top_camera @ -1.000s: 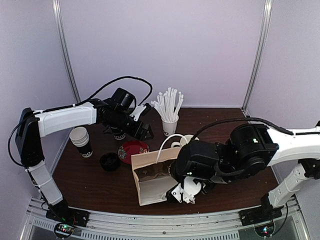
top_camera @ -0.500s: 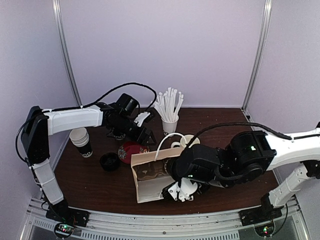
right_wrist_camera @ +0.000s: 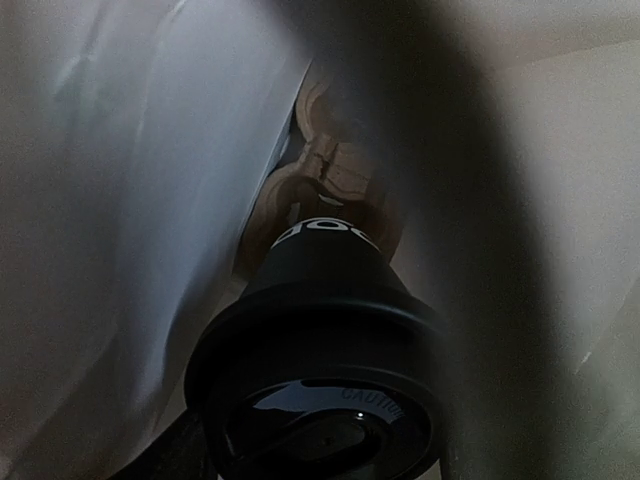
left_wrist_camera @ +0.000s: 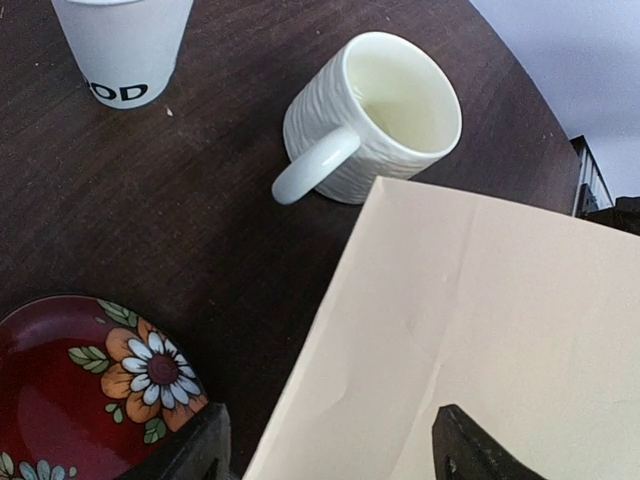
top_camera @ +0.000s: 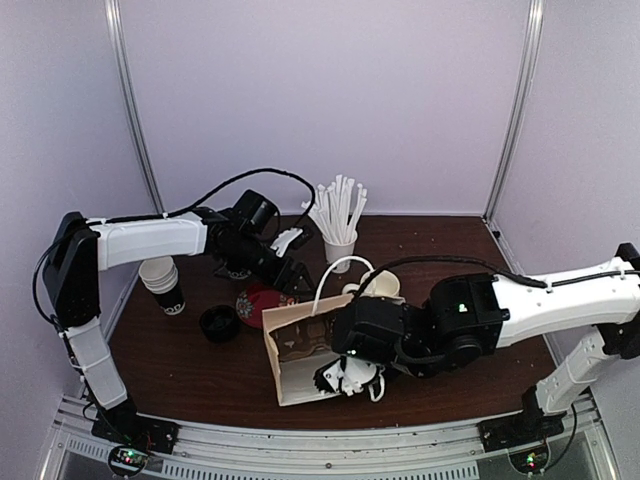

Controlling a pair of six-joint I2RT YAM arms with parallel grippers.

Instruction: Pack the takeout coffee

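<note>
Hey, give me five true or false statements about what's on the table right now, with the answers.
The mug is empty. True.
The plate is plain blue. False: it is red with flowers.
The lidded cup is inside the bag. True.
The straws lie flat beside the plate. False: they stand upright in a white cup.
The left jaws grip the mug. False: they stand open at the bag's edge.
</note>
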